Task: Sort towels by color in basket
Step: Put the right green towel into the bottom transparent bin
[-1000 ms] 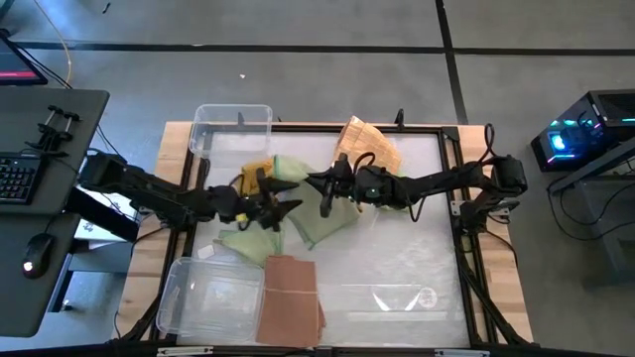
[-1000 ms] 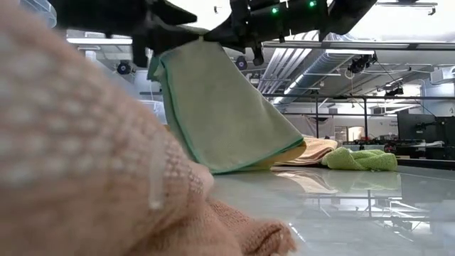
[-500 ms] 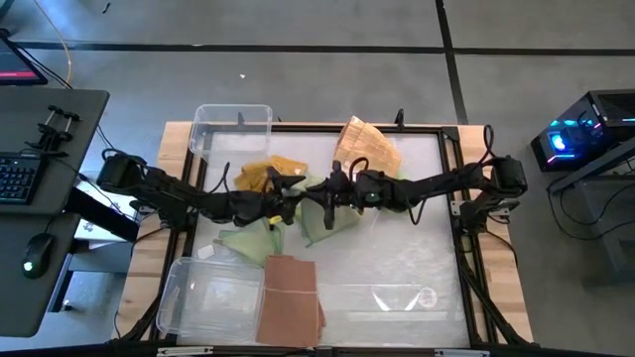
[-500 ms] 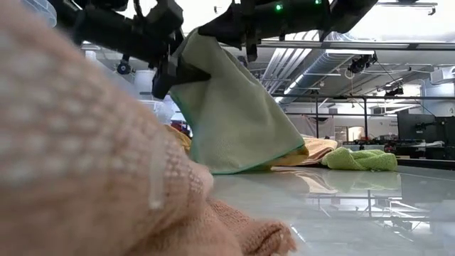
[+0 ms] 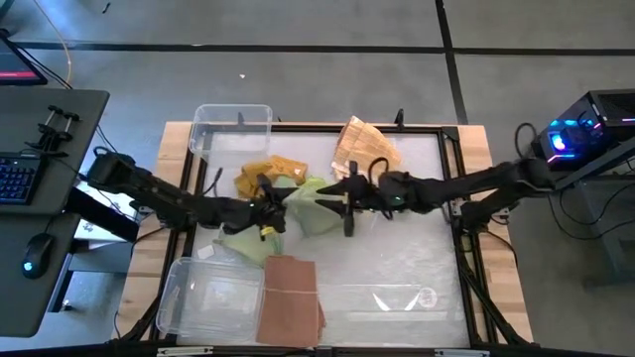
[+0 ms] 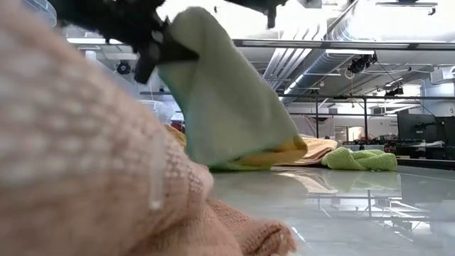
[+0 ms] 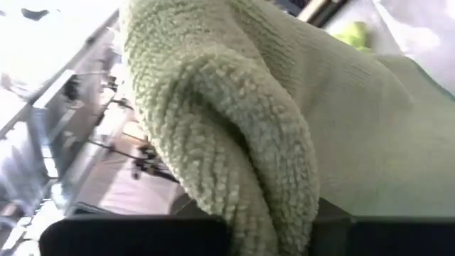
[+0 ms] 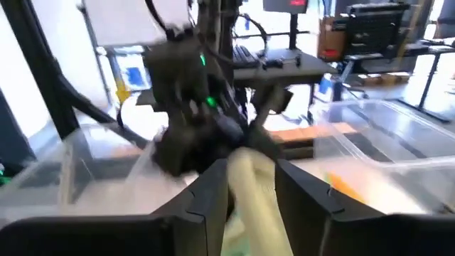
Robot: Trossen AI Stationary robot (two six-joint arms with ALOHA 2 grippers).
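Note:
A light green towel (image 5: 310, 205) hangs between my two grippers over the middle of the table, and my left gripper (image 5: 276, 208) is shut on it. Its lower end (image 6: 245, 158) rests on a mustard yellow towel (image 6: 288, 151). My right gripper (image 5: 347, 206) stands open just right of the towel. In the right wrist view its fingers (image 8: 210, 206) flank the towel's end (image 8: 249, 188), apart from it. Mustard towels (image 5: 263, 177) lie behind my left gripper. Another light green towel (image 5: 241, 243) lies flat in front of it. My left gripper pinches the light green towel's bunched upper end (image 6: 170, 39) between its two fingers, coming roughly level from the table's left. A thick fold of the cloth (image 7: 249, 163) fills the space between the fingers. The towel slants down from the hold, its lower end on the pile.
Pale peach check towels (image 5: 365, 147) lie at the far middle and salmon pink towels (image 5: 291, 297) at the near edge, close to the low camera. Clear bins stand far left (image 5: 230, 127) and near left (image 5: 203, 297). A clear lid (image 5: 392, 297) lies near right.
My left gripper has reached toward the hanging green towel and shut on its upper end. My right gripper has opened, let the towel go, and drawn back toward the table's right edge, rising. The towel's top has sagged over and now hangs from my left gripper.

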